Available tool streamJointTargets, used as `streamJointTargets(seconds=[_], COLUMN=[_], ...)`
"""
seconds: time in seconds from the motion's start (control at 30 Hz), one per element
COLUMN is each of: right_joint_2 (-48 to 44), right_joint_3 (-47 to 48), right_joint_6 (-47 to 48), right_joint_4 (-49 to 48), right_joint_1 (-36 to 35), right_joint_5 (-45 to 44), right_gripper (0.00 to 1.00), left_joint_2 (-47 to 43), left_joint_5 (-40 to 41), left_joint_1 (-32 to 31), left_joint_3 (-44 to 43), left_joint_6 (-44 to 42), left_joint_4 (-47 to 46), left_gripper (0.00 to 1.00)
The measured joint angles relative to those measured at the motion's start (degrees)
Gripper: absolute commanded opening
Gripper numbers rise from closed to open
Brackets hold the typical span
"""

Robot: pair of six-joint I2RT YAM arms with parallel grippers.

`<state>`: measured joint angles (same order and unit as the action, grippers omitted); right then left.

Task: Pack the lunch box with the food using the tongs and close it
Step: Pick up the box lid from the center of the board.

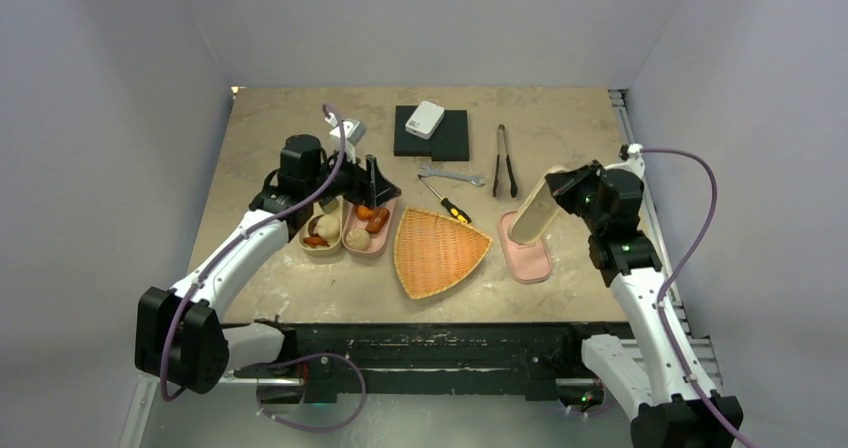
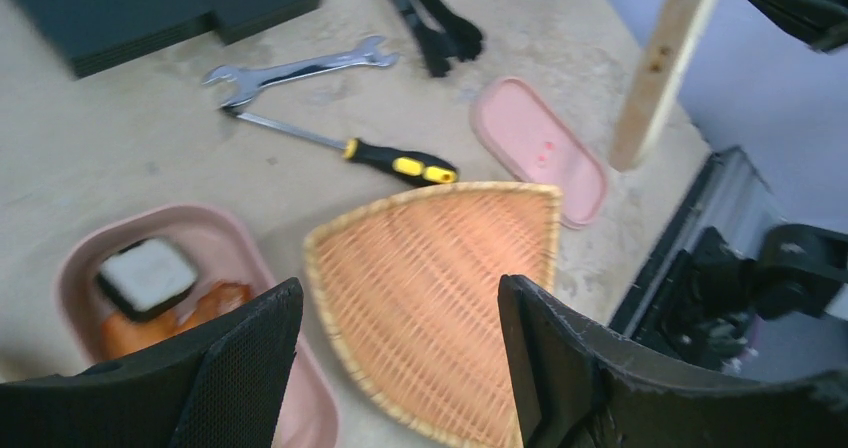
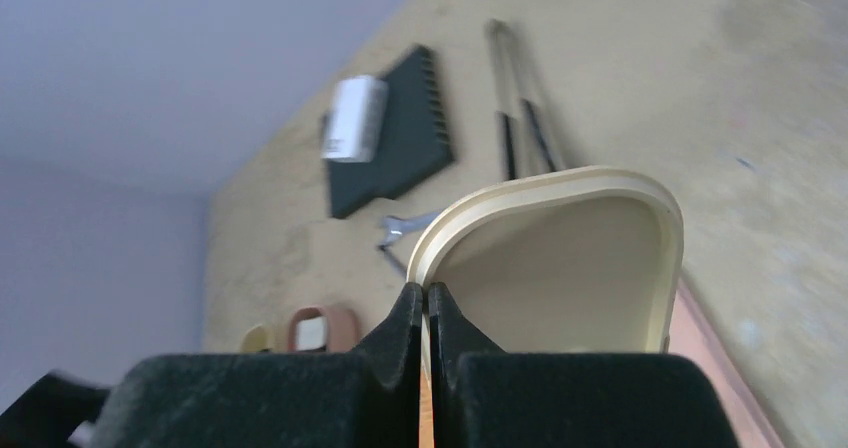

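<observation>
Tabletop [image 1: 570, 128], centre: silver wrench [image 1: 452, 176] and yellow-and-black-handled screwdriver [image 1: 445, 201] lie just beside each other. Fan-shaped wicker tray [image 1: 435, 252] sits nearer. Far side: black slab [image 1: 455, 136], small white box [image 1: 424, 119] on top.

Slim dark tongs [image 1: 505, 160] lie on the far tabletop. Beige box [image 1: 322, 254] and pink box [image 1: 366, 253] sit side by side, holding buns [image 1: 328, 226], sausage [image 1: 378, 220] and red bits [image 1: 316, 240]. Pink lid [image 1: 530, 260] lies flat, and the beige lid [image 1: 533, 208] tilts upright over it.

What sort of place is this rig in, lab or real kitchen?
Likely a robotics lab test cell, not a kitchen: plain grey walls box in the table, two arms are bolted at its near edge, and toy food shares it with a wrench and screwdriver.
</observation>
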<state>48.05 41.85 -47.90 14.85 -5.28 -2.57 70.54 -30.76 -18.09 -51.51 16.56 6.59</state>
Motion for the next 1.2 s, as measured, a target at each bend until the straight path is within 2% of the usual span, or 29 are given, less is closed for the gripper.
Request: streamJointTargets(seconds=[0.27,0.4,0.5,0.63,0.73,0.9,1.0,1.07,1.2], right_joint_2=[2.99,7.96,10.95,11.87,12.63,14.64,15.72,16.31,16.94], right_joint_3=[1.09,5.90,9.97,11.58,11.67,11.30,11.17,11.17,11.17], right_joint_6=[5.86,9.75,13.31,15.08,14.93,13.33,11.39,10.40,9.07], right_joint_4=[-23.21,-29.09,-31.17,-32.61,-33.55,-36.50,-38.40,-39.45,-40.30], right_joint_1=[-2.36,-6.88,-12.15,-16.20,-18.93,-25.73,-28.39,-29.55,-30.77], right_joint_5=[23.61,33.70,38.16,37.62,32.11,20.46,15.65,13.31,10.58], right_gripper=[0.00,0.00,0.00,0.00,0.00,0.00,0.00,0.00,0.00], left_joint_2=[0.48,-0.15,-1.53,-4.55,-7.82,-11.41,-10.60,-8.87,-4.85], left_joint_5=[-15.74,-18.58,-19.87,-16.96,-8.11,5.51,11.91,15.96,23.28], left_joint_1=[-2.36,-2.47,-2.56,-4.48,-10.25,-18.62,-23.02,-25.99,-29.90], left_joint_3=[3.58,3.63,3.63,3.41,2.62,3.54,4.63,4.63,3.80], left_joint_6=[8.35,10.19,12.48,13.33,12.13,12.37,12.15,10.93,7.39], left_joint_4=[-15.23,-18.99,-21.99,-21.97,-18.49,-18.58,-19.19,-18.88,-15.85], left_gripper=[0.71,0.71,0.71,0.71,0.77,0.79,0.78,0.62,0.13])
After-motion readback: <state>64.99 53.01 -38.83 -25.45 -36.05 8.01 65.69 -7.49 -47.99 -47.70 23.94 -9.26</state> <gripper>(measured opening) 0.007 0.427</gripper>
